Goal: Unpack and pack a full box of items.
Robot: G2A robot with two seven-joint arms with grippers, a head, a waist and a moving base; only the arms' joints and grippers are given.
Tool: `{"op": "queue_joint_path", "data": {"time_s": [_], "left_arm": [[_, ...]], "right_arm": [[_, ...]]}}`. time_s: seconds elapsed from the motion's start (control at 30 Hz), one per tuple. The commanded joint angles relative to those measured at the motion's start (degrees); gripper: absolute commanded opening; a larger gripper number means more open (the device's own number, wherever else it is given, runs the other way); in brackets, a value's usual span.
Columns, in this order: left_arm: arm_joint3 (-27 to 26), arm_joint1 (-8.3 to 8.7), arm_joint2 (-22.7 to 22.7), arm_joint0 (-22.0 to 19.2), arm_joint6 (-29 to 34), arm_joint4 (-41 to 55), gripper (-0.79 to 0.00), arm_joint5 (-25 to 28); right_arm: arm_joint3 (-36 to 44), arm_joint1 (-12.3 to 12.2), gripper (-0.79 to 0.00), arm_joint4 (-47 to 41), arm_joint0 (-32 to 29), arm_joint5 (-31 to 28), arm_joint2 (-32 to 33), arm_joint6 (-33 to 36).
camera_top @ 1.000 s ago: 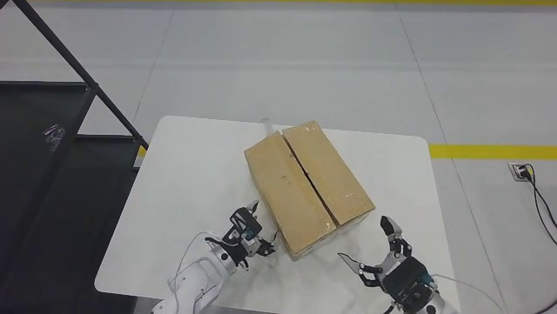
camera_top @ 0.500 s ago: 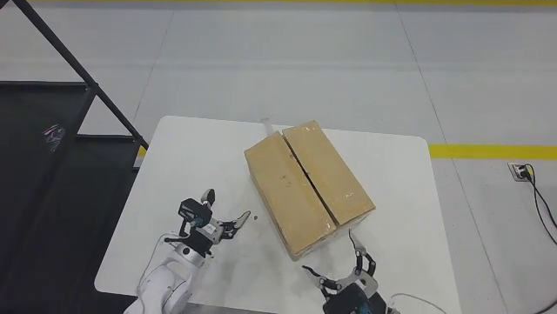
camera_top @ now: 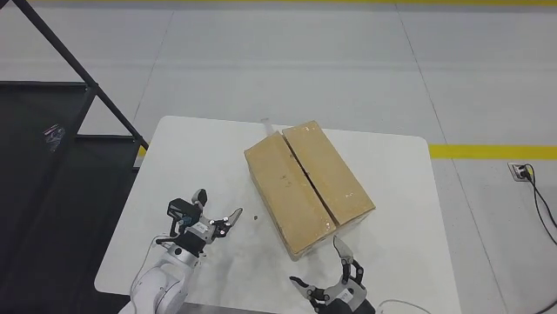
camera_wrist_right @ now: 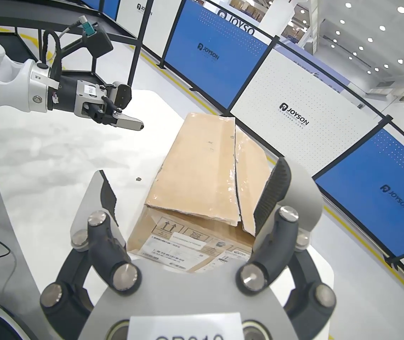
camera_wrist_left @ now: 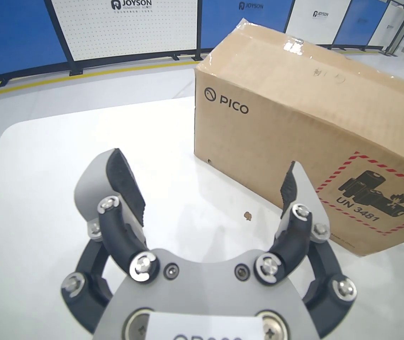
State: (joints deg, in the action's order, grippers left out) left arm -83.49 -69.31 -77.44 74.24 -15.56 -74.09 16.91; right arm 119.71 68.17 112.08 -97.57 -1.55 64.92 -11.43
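Two tools, same state: left gripper and right gripper both spread wide, nothing held. Box sits closed on the white table, right of centre, both top flaps down. The seam between the flaps runs the full length of the box. Key geometry: the long axis is skewed, running from the far-left corner to the near-right one in the top view, so no face squares up to the robot. Right gripper hangs just off the near short end, the one carrying the shipping label, and looks almost straight down the seam. Left gripper is off the long side face with the hazard sticker, pointed at that face, with bare table and a small brown speck in between. Right one reads as the nearer of the two, and it sits higher relative to the box top. My read: unpacking has not started, and first job is getting the flaps up. They look hinged on the long edges, so each should swing out sideways, the left one toward the left gripper. Right arm looks better placed to get in at the seam. Left would have to rise over the top edge first.
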Motion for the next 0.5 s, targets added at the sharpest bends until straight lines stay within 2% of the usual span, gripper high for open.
{"op": "queue_joint_path", "data": {"time_s": [0.0, 0.27, 0.33, 0.47], "left_arm": [[-0.17, -0.01, 0.00, 0.14, 0.10, 0.12, 0.000, -0.13], [-1.22, -0.07, -0.07, 1.19, 0.33, 0.26, 0.000, -0.85], [-1.28, -0.12, 0.07, 1.29, 0.17, 0.34, 0.000, -1.03], [-1.41, -0.20, 0.36, 1.30, 0.09, 0.35, 0.000, -1.03]], "right_arm": [[-1.12, 0.27, 0.000, -0.20, 1.12, 0.50, -1.35, 0.26], [-5.71, 2.14, 0.000, 2.87, 5.24, 9.33, -8.91, 3.44], [-7.64, 2.62, 0.000, 9.83, 6.46, 13.75, -10.57, 6.54], [-9.92, 3.86, 0.000, 18.05, 8.67, 18.59, -14.88, 12.08]]}}
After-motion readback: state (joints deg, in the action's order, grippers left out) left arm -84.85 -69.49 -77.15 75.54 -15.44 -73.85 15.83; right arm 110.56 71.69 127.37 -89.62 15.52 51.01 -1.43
